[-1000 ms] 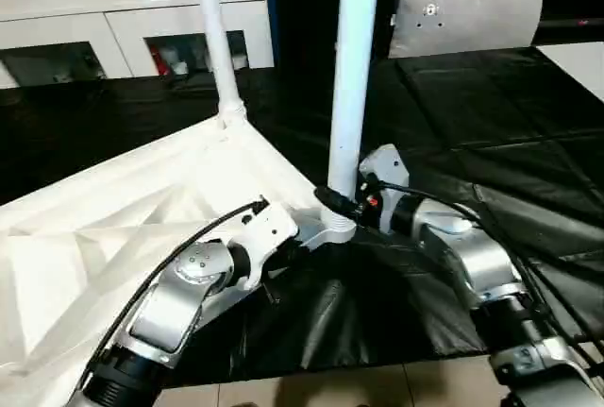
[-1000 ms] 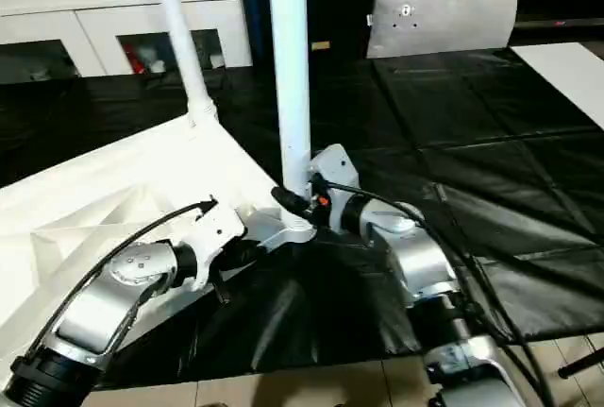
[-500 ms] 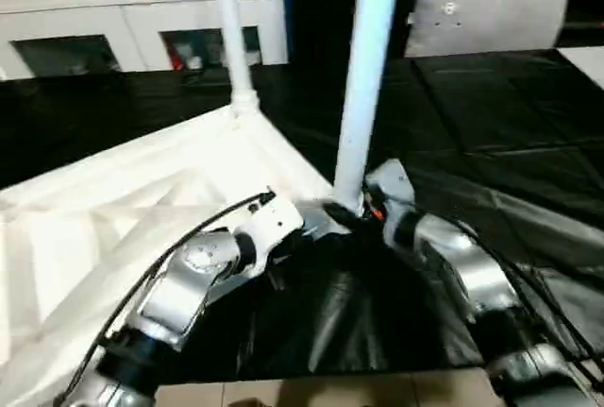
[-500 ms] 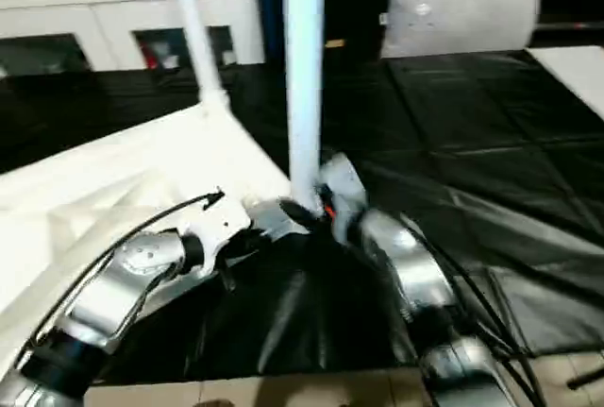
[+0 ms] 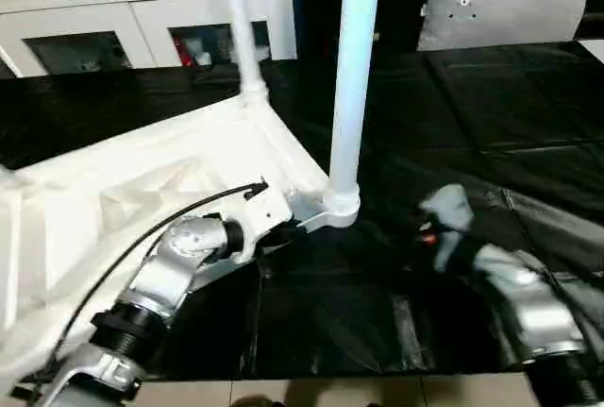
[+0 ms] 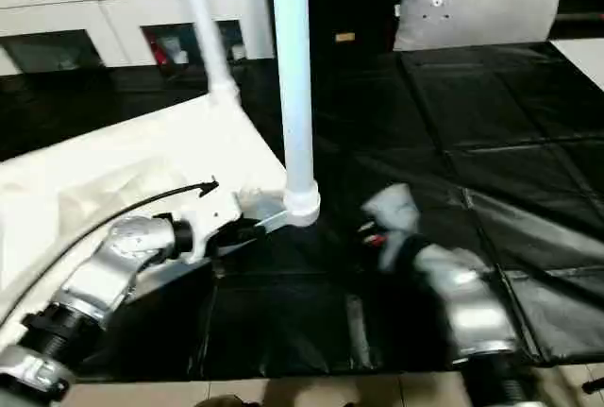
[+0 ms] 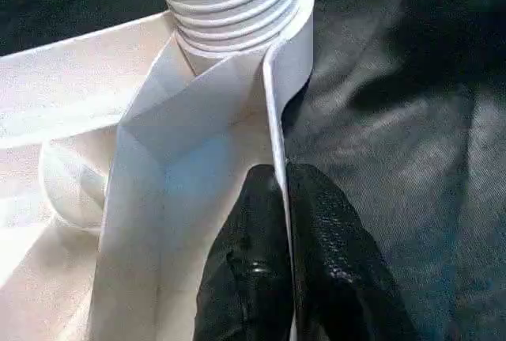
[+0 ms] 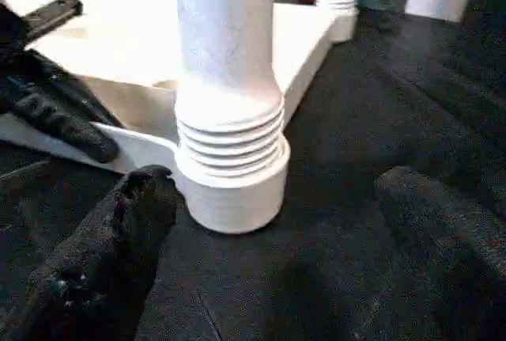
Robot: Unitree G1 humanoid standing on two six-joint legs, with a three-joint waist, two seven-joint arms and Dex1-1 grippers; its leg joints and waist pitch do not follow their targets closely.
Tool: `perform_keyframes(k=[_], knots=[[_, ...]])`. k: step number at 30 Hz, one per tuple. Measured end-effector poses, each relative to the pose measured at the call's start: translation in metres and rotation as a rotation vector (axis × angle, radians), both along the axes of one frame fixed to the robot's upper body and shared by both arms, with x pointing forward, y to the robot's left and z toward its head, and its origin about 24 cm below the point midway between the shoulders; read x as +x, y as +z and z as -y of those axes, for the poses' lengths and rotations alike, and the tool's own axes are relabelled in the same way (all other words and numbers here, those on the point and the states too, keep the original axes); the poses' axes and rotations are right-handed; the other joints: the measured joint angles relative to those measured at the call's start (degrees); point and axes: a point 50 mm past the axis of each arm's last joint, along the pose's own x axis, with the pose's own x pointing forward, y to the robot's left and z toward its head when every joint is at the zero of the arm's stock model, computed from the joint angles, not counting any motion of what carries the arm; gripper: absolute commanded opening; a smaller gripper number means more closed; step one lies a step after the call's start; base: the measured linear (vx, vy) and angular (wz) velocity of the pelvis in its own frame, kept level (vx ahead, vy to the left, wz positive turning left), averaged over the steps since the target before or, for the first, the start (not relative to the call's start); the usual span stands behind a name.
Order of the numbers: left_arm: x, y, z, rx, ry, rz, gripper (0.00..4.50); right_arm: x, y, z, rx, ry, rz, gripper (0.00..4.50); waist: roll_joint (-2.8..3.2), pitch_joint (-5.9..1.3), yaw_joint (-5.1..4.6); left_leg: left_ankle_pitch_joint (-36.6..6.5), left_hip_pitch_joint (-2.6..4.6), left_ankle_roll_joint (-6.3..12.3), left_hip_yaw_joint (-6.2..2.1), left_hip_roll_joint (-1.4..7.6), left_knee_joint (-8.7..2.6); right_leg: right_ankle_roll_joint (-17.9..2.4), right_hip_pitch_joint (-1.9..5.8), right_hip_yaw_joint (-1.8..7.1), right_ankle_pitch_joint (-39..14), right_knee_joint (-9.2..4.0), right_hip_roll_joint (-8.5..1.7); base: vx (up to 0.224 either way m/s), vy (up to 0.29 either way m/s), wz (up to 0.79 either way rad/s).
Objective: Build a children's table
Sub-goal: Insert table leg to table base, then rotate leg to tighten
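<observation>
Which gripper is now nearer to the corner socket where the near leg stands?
Left. The left gripper pinches the tabletop rim right beside the socket; the right gripper stands open, apart from it.

A black, creased sheet-covered surface [image 5: 491, 133] carries everything here — glossy, with faint seam lines dividing it into panels. The white tabletop [image 5: 142, 190] lies on it upside down, ribbed underside up, spread toward the surface's left side, with one corner reaching near the middle. At the far right edge a grey cushion [image 5: 505, 3] stands propped upright. The near edge of the black covering ends above a strip of pale tiled floor [image 5: 377, 393]. Beyond the far edge stands a white cabinet [image 5: 142, 20] — separate from the surface.
</observation>
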Motion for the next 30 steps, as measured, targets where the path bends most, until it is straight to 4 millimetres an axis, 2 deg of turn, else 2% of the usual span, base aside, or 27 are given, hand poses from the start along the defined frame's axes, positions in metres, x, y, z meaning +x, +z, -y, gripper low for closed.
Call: perform_keyframes(k=[6,8,16,19,27,30], knots=[[-0.002,0.001,-0.005,0.035,-0.113,0.0,0.0,0.003,0.017,-0.003,-0.023,0.161,0.015,4.47,-0.07,-0.02,0.75,-0.01,-0.03,0.03,0.0,0.0,0.06,0.0,-0.01,-0.01,0.01,0.03,-0.01,0.0,0.0,0.0],[-0.004,0.002,-0.003,0.037,-0.162,-0.007,0.0,0.003,0.018,-0.005,-0.046,0.203,0.004,4.47,-0.09,-0.03,1.35,-0.05,0.0,0.09,0.0,0.01,0.16,0.02,-0.02,-0.01,0.0,0.05,-0.01,0.0,0.0,0.0],[-0.013,0.002,-0.002,0.054,-0.303,-0.04,0.0,0.001,0.018,-0.016,-0.064,0.335,-0.052,4.47,-0.17,-0.03,2.59,-0.24,-0.12,0.36,0.02,0.02,0.97,0.08,-0.21,0.05,-0.16,0.9,-0.18,0.0,0.0,0.0],[-0.015,0.001,0.0,0.057,-0.339,-0.045,0.0,-0.001,0.015,-0.018,-0.065,0.376,-0.072,4.07,-0.19,-0.02,2.94,-0.23,-0.02,0.34,0.02,0.02,1.05,0.07,-0.13,0.06,-0.12,0.94,-0.18,0.0,0.0,0.0],[-0.016,0.001,0.0,0.064,-0.356,-0.044,0.0,-0.004,0.01,-0.023,-0.062,0.422,-0.117,3.53,-0.34,-0.1,2.96,-0.23,0.01,0.34,0.02,0.02,1.08,0.08,-0.07,0.07,-0.08,0.95,-0.19,0.0,0.0,0.0],[-0.016,0.002,0.0,0.065,-0.358,-0.044,0.0,-0.003,0.009,-0.023,-0.062,0.429,-0.126,3.19,-0.35,-0.1,2.97,-0.23,-0.01,0.34,0.02,0.02,1.08,0.08,-0.08,0.07,-0.09,0.95,-0.19,0.0,0.0,0.0]])
